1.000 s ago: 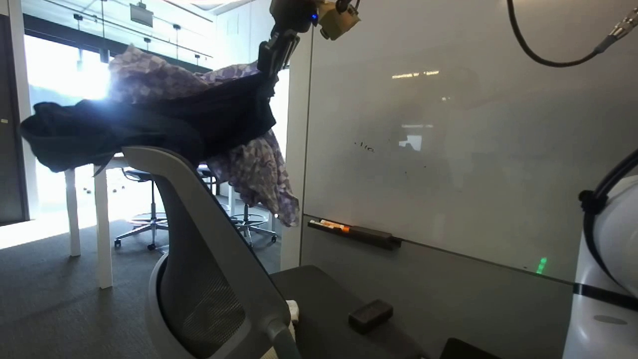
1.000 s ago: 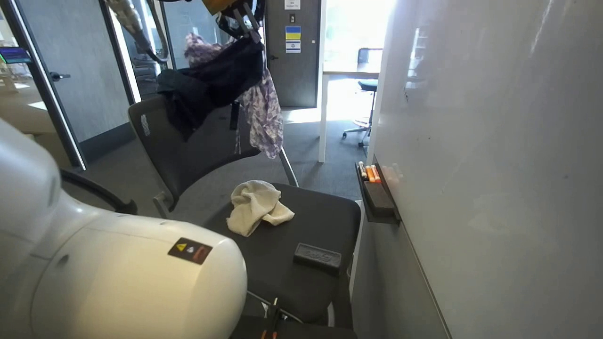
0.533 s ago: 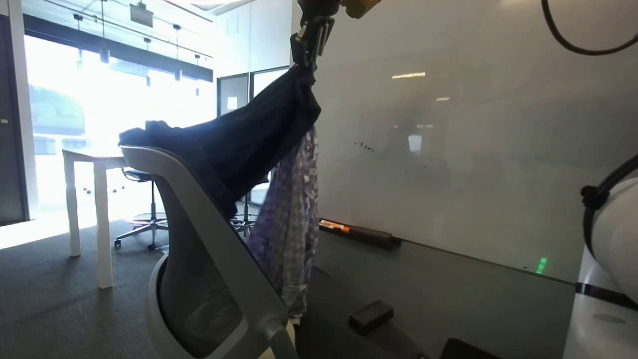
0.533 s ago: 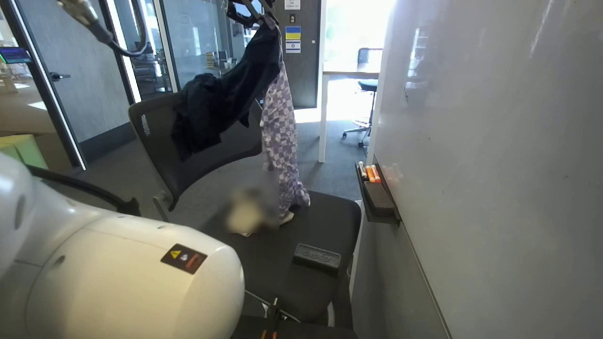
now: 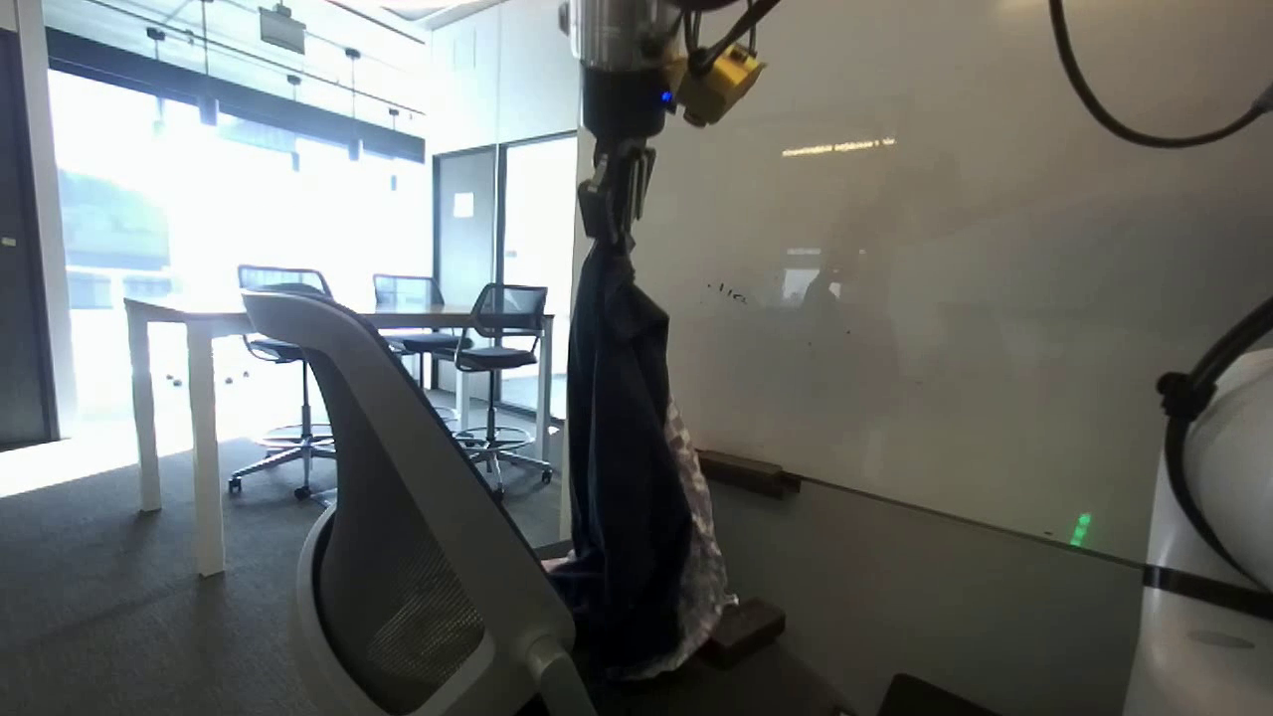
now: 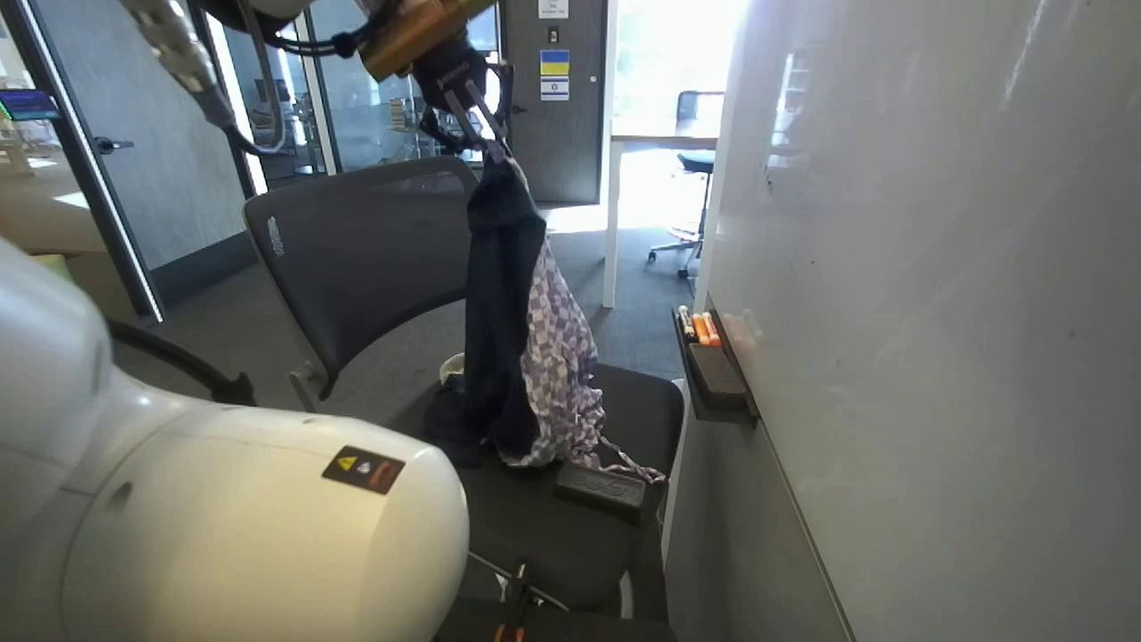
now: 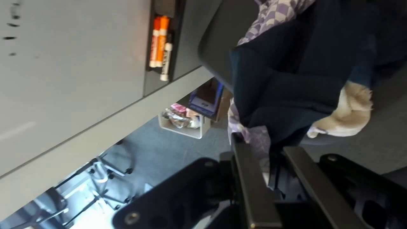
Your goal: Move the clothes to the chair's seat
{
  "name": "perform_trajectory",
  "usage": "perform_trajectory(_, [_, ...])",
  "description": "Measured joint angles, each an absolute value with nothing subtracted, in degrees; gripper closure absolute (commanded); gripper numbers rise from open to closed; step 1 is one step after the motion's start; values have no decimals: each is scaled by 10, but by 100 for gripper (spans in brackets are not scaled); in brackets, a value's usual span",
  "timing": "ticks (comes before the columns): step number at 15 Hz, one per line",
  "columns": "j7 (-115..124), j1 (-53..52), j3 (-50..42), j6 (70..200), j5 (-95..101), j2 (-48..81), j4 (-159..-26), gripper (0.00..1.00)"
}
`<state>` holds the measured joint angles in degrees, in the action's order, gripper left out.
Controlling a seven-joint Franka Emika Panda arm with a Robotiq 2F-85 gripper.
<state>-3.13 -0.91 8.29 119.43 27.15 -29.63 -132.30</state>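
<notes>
Tool [image 6: 490, 144]: pinches the clothes [image 6: 517, 330] up top!
Seat [image 6: 535, 526]: lower folds resting on it, upper length hanging.
Clothes: nearly home, I'd judge; lowering, release remain.

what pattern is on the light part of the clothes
The light part has purple-and-white checks, best seen in an exterior view.

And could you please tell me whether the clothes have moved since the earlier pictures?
Yes: in an exterior view, the clothes have come off the top of the chair back and down over the seat.
</notes>
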Motion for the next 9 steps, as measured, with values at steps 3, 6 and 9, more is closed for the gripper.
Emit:
perform_trajectory(3, [-72,-18,23,1281,241,-257,-1399,98])
perform_trajectory(6, [-111,-8,-45,1396,209,-199,-1463,98])
perform_trajectory(9, [-190,-11,-95,1514,93,-119,-1503,98])
